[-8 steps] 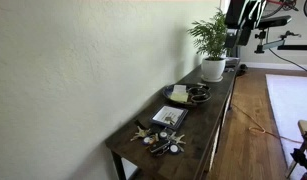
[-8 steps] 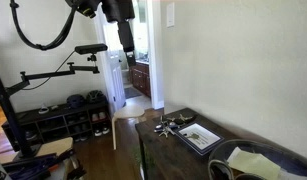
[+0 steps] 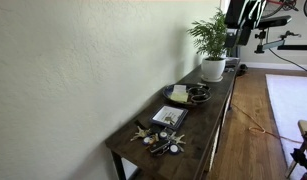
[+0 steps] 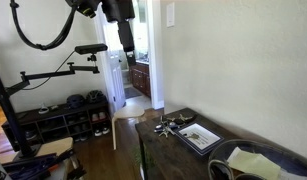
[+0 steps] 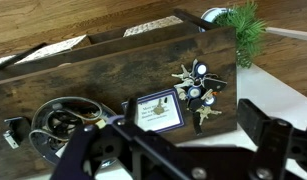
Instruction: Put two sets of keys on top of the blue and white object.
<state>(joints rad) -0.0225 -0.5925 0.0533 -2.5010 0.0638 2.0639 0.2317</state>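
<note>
The key sets (image 3: 158, 140) lie bunched together near one end of the dark wooden table (image 3: 198, 140), with silvery and brassy keys and round fobs. In the wrist view the keys (image 5: 196, 85) show several fobs. Beside them lies the flat blue and white object (image 3: 170, 117), also seen in an exterior view (image 4: 198, 135) and in the wrist view (image 5: 158, 110), with a key on top of it. My gripper (image 4: 123, 47) hangs high above the table. In the wrist view the gripper (image 5: 183, 135) is open, its fingers (image 5: 261, 122) wide apart and empty.
A bluish dish with a yellow item (image 3: 179, 93) and a dark coiled item in it and a potted plant (image 3: 213, 45) stand on the table beyond the blue and white object. The table runs along a white wall. A shoe rack (image 4: 63, 118) stands behind the arm.
</note>
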